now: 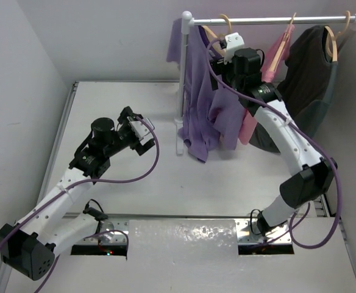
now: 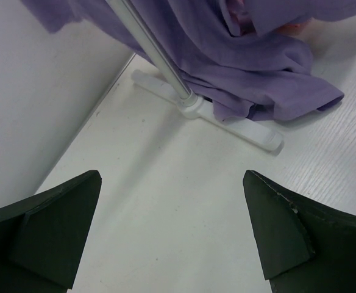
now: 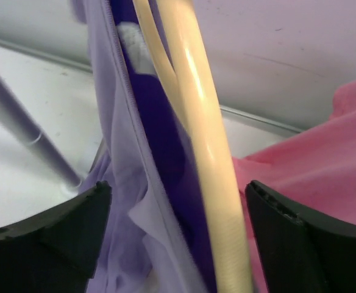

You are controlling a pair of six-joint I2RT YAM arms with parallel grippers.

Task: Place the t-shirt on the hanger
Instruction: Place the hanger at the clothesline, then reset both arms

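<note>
The lavender t-shirt (image 1: 201, 104) hangs crumpled from the left end of the rack, with its hem resting on the table by the rack foot (image 2: 239, 128). It also shows in the left wrist view (image 2: 257, 67). The tan wooden hanger (image 1: 211, 30) hangs on the rod, and its arm (image 3: 202, 140) runs down inside the shirt's collar (image 3: 123, 183). My right gripper (image 1: 225, 55) is high at the rack. In the right wrist view it (image 3: 178, 232) is open, with one jaw on each side of the hanger arm and collar. My left gripper (image 1: 142, 133) is open and empty above the table (image 2: 172, 232), left of the rack.
The rack's upright pole (image 2: 156, 55) and top rod (image 1: 257, 20) stand at the back. A pink garment (image 3: 312, 165) and a dark shirt (image 1: 312, 73) hang on their own hangers to the right. A wall runs along the table's left side.
</note>
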